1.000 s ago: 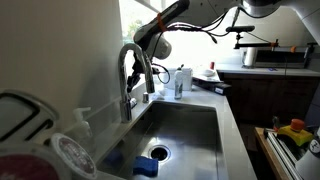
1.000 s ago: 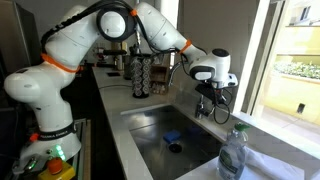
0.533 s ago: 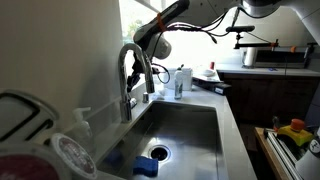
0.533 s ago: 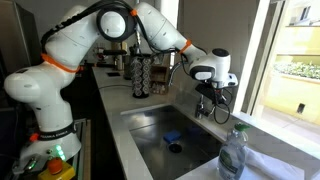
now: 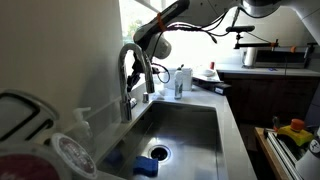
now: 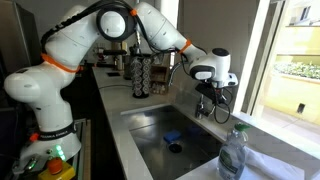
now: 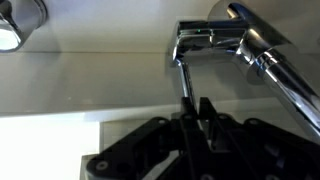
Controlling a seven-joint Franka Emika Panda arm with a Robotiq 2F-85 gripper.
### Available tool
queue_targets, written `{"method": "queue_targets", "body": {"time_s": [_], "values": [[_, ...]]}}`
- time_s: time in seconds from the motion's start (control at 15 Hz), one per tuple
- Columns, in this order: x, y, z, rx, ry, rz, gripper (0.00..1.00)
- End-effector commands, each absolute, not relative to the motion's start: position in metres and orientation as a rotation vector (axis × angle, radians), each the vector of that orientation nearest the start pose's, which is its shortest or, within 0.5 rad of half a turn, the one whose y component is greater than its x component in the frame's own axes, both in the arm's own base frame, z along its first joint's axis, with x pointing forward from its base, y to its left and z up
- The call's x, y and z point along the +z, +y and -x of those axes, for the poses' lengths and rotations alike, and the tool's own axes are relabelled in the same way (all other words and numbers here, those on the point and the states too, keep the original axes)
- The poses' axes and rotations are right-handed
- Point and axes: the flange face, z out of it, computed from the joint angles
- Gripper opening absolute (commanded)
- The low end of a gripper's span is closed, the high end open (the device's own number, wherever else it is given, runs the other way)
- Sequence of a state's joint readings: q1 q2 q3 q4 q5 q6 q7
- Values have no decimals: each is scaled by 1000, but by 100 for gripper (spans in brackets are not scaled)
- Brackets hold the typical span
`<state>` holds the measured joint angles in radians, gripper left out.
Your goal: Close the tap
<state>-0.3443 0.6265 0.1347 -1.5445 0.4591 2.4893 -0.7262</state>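
Note:
The tap (image 5: 126,106) is a shiny chrome gooseneck faucet at the back rim of the sink, below the window. In the wrist view its base (image 7: 210,42) is at top right, and a thin chrome lever (image 7: 184,78) runs down from it. My gripper (image 7: 197,108) has its two black fingers closed close together around the lower end of that lever. In both exterior views the gripper (image 5: 129,88) (image 6: 210,100) hangs right at the tap's side. No water stream is visible.
The steel sink basin (image 5: 185,125) holds a blue sponge (image 5: 147,167) near the drain. A small white soap bottle (image 5: 82,122) stands by the tap. A clear plastic bottle (image 6: 232,152) stands on the near counter and a rack (image 6: 147,72) stands behind the sink.

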Motion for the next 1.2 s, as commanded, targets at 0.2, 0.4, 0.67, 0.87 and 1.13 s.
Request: {"method": "queue_targets", "body": {"time_s": [0.2,0.4,0.67,0.87,1.13], "values": [[343,-164,-707,-699,-237,2876,12],[354,-167,-702,-704,-252,2908,40],[365,-171,-693,-656,-264,2970,69],[370,-176,-682,-609,-258,3016,91],[376,-184,-659,-527,-242,3069,100]]}}
